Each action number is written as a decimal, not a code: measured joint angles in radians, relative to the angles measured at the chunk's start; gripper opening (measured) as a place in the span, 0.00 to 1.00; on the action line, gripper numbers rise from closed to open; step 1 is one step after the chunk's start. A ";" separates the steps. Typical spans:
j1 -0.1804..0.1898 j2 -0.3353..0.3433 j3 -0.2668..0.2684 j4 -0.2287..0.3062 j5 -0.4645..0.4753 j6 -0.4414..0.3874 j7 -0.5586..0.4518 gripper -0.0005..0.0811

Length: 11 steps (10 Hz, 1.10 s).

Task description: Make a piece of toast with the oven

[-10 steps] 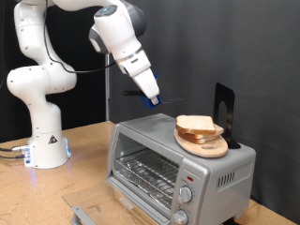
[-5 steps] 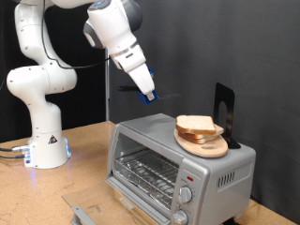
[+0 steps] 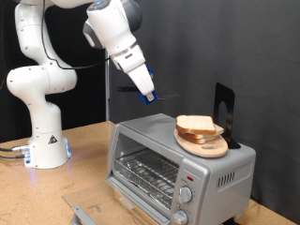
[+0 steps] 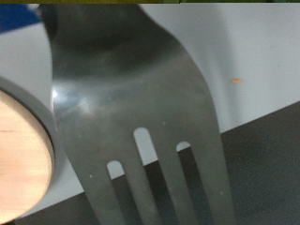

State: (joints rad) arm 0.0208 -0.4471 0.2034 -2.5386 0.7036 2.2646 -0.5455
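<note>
The silver oven (image 3: 217, 161) stands at the exterior view's lower right, its wire rack (image 3: 148, 173) showing and its front door (image 3: 89, 211) folded down. The slices of toast (image 3: 196, 124) lie on a round wooden plate (image 3: 206, 143) on the oven's roof. My gripper (image 3: 149, 94) hangs in the air above the oven's roof, to the left of the toast and apart from it. It is shut on a metal fork (image 4: 141, 94), which fills the wrist view with its tines over the oven roof's edge.
A black upright stand (image 3: 223, 112) rises behind the plate on the oven. The arm's white base (image 3: 45, 141) stands on the wooden table (image 3: 80, 173) at the exterior view's left. Two knobs (image 3: 186, 195) sit on the oven's front panel.
The arm has lifted the gripper a little up and to the exterior view's left. The toast, plate and oven have not moved.
</note>
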 joint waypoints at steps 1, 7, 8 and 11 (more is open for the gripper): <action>0.001 0.019 0.003 0.001 0.000 0.014 -0.007 0.45; 0.002 0.104 0.044 -0.039 -0.001 0.093 -0.066 0.45; 0.002 0.107 0.050 -0.055 -0.001 0.111 -0.071 0.45; 0.006 0.109 0.061 -0.084 0.009 0.160 -0.082 0.55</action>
State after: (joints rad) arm 0.0272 -0.3386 0.2649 -2.6226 0.7123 2.4241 -0.6273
